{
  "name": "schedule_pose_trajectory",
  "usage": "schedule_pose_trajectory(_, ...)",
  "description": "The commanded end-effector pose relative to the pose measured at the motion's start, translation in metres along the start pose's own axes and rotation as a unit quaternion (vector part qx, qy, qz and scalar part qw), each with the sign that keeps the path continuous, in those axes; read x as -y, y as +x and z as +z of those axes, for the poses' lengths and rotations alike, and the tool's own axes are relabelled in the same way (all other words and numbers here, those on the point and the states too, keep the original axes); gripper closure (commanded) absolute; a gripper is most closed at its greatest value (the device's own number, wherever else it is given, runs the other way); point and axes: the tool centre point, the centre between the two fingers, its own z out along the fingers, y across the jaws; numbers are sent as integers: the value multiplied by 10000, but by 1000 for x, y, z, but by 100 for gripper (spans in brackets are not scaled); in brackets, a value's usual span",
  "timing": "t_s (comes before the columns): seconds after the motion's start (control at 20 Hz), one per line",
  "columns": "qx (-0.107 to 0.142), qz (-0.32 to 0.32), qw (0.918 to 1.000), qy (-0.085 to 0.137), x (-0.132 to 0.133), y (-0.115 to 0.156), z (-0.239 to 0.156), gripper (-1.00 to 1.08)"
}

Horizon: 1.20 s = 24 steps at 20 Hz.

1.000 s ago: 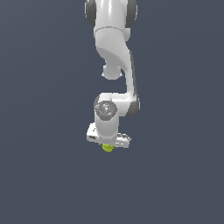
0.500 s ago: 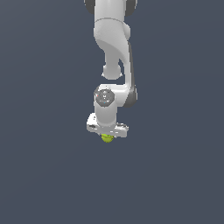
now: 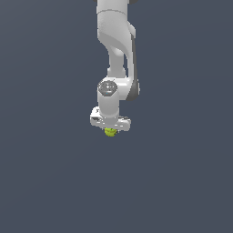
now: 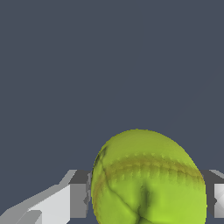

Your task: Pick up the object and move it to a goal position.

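1. one white gripper (image 3: 110, 129) points straight down, its jaws closed on the yellow-green ball (image 3: 110, 132), which sits between the fingers (image 4: 78, 200) and pokes out just beneath the hand.
2. seen from the wrist, the ball (image 4: 148, 179) fills the gap between the grey pads, a thin dark seam curving across its skin.
3. above, the white arm (image 3: 116, 50) rises out of the exterior view's top edge.
4. plain dark grey ground (image 3: 182, 182) lies all around.
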Motion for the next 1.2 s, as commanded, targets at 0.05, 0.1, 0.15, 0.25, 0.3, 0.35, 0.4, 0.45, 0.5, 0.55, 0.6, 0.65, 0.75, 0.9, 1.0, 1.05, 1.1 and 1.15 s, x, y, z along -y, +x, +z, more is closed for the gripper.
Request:
schedule_pose_trajectory(0.05, -10, 0, 10000, 1, -7, -23, -3, 108)
schedule_pose_trajectory(0.1, -10, 0, 10000, 1, -9, -29, -4, 108)
schedule_pose_trajectory(0.15, -10, 0, 10000, 1, -11, -36, -4, 108)
schedule_pose_trajectory(0.25, -10, 0, 10000, 1, -15, -47, -5, 108)
schedule_pose_trajectory(0.3, -10, 0, 10000, 1, -17, -53, -6, 108)
schedule_pose_trajectory(0.35, -10, 0, 10000, 1, -19, -58, -6, 108)
schedule_pose_trajectory(0.4, -10, 0, 10000, 1, -20, -63, -7, 108)
schedule_pose_trajectory(0.45, -10, 0, 10000, 1, -22, -68, -7, 108)
schedule_pose_trajectory(0.5, -12, 0, 10000, 2, -23, -72, -8, 108)
schedule_pose_trajectory(0.55, -12, 0, 10000, 2, -24, -76, -8, 108)
schedule_pose_trajectory(0.6, -12, 0, 10000, 2, -25, -79, -8, 108)
schedule_pose_trajectory(0.65, -12, 0, 10000, 2, -27, -83, -9, 108)
schedule_pose_trajectory(0.75, -12, 0, 10000, 2, -28, -88, -9, 108)
schedule_pose_trajectory(0.9, -12, 0, 10000, 2, -30, -93, -10, 108)
schedule_pose_trajectory(1.0, -12, 0, 10000, 2, -31, -95, -10, 108)
schedule_pose_trajectory(1.05, -12, 0, 10000, 2, -31, -95, -10, 108)
schedule_pose_trajectory(1.1, -12, 0, 10000, 2, -31, -95, -10, 108)
schedule_pose_trajectory(1.15, -12, 0, 10000, 2, -31, -95, -10, 108)
